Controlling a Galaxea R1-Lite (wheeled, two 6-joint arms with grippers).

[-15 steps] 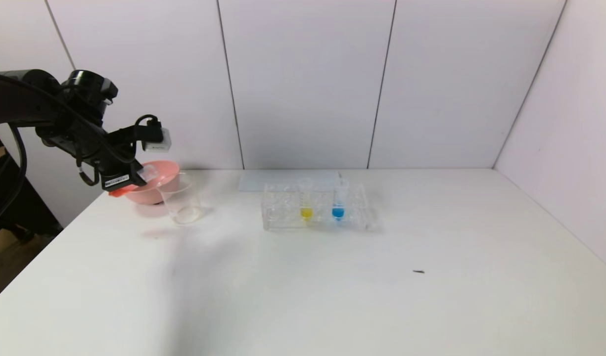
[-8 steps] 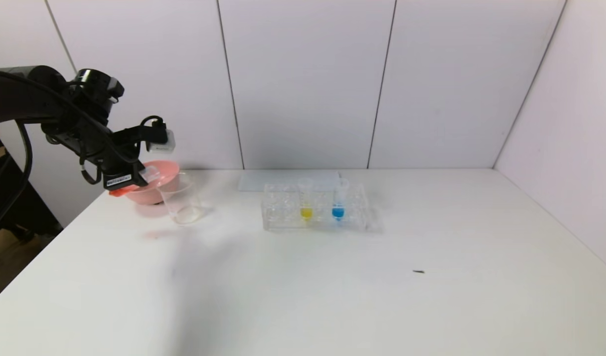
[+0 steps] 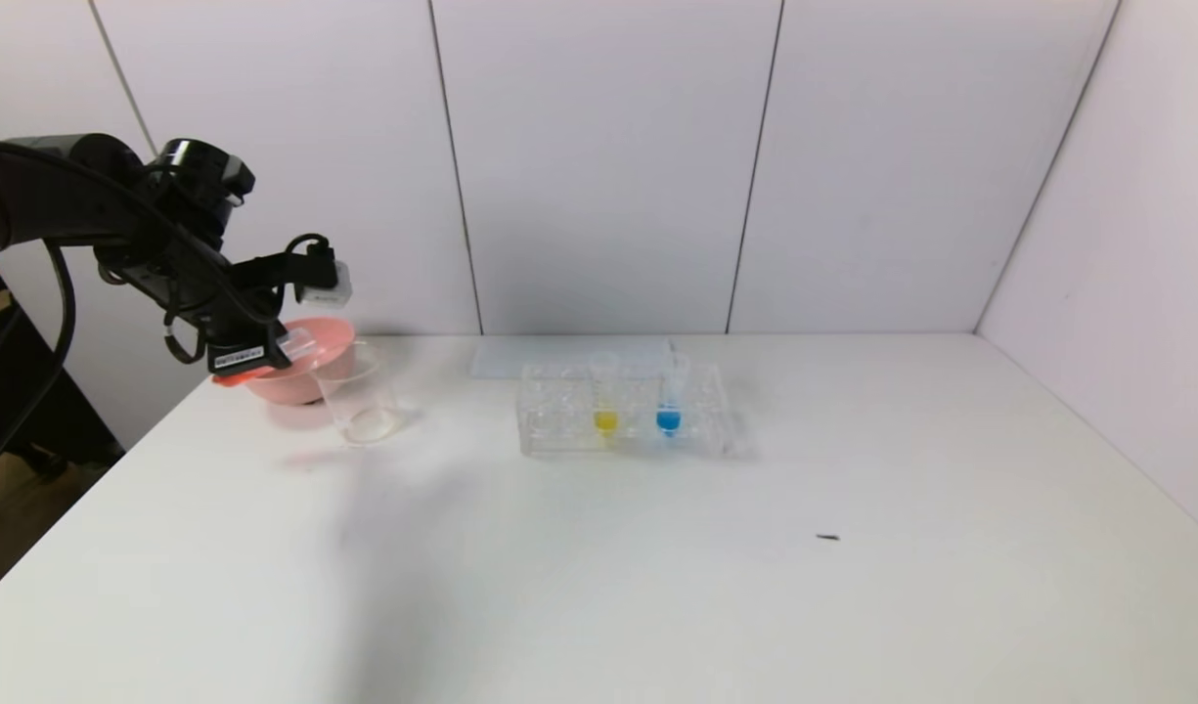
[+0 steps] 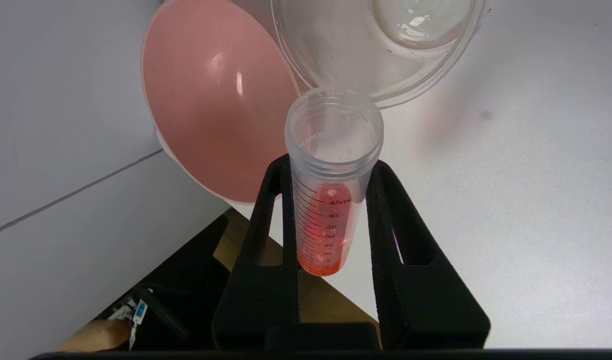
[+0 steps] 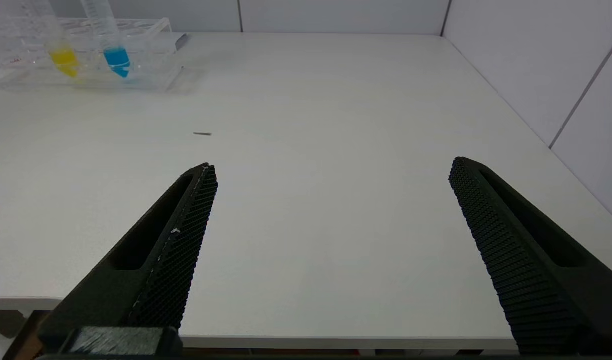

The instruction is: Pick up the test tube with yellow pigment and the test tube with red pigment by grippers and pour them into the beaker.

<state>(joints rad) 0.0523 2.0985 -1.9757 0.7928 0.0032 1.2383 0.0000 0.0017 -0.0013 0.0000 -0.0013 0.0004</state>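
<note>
My left gripper [image 3: 264,358] is shut on the red pigment tube [image 3: 295,343] and holds it tilted at the far left, its open mouth just short of the clear beaker's [image 3: 360,395] rim. In the left wrist view the black fingers [image 4: 271,210] clamp the tube [image 4: 330,200]; red liquid lies along its wall and bottom. The beaker [image 4: 335,55] looks empty of colour. The yellow pigment tube [image 3: 605,403] stands in the clear rack [image 3: 559,425], also visible in the right wrist view [image 5: 62,55]. My right gripper [image 5: 330,170] is open and empty over the table's front edge.
A pink bowl [image 3: 310,376] sits right behind the beaker and under my left gripper, also in the left wrist view [image 4: 216,100]. A blue-liquid tube [image 3: 669,403] stands beside the yellow one. A small dark speck [image 3: 827,537] lies on the white table.
My left arm has tilted a little with the red tube, keeping the tube's mouth close to the beaker's rim. Nothing else has moved.
</note>
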